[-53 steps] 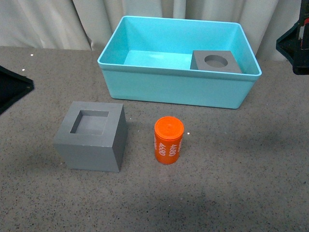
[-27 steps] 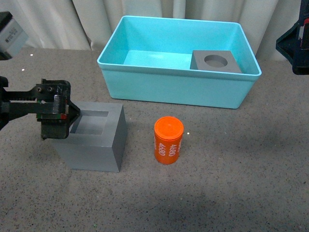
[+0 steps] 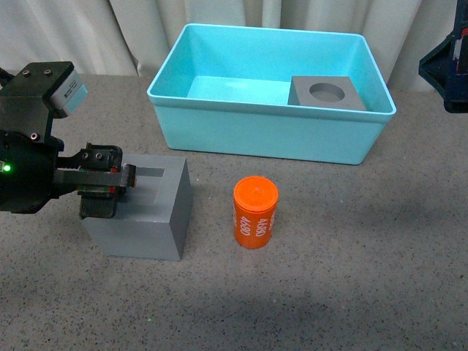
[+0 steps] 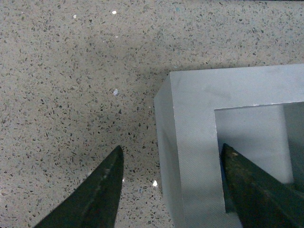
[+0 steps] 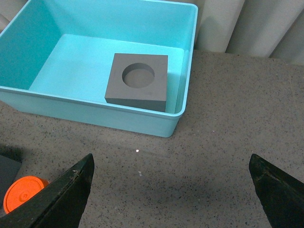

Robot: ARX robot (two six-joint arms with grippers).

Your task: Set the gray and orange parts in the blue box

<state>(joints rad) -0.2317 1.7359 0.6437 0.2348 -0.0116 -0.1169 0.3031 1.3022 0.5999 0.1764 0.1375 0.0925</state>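
Item one, square-recess gray cube (image 3: 139, 212): stands on the table (image 3: 365, 256) outside the blue box (image 3: 270, 131), in front of the box's left corner and apart from it, recess facing up. The left gripper (image 3: 110, 186) is at the cube's left side, spread open. In the left wrist view its fingers (image 4: 102, 194) straddle the cube's left wall, one outside over the table with a gap to the wall, the other inside the recess close against the wall's inner face; whether that one touches cannot be told. Nothing is grasped. Item two, orange cylinder (image 3: 255, 212): upright on the table to the right of that cube, apart from it, in front of the box, white digits on its side. Item three, round-recess gray cube (image 3: 327, 93): lies inside the blue box, toward its right side and nearer the front wall, recess up. The box is turquoise, rimmed and open-topped, at the back of the table. The right gripper (image 5: 171, 161) hangs above the table to the right of the box, jaws wide apart and empty. The table is gray and speckled; a pale curtain (image 3: 146, 29) hangs behind.
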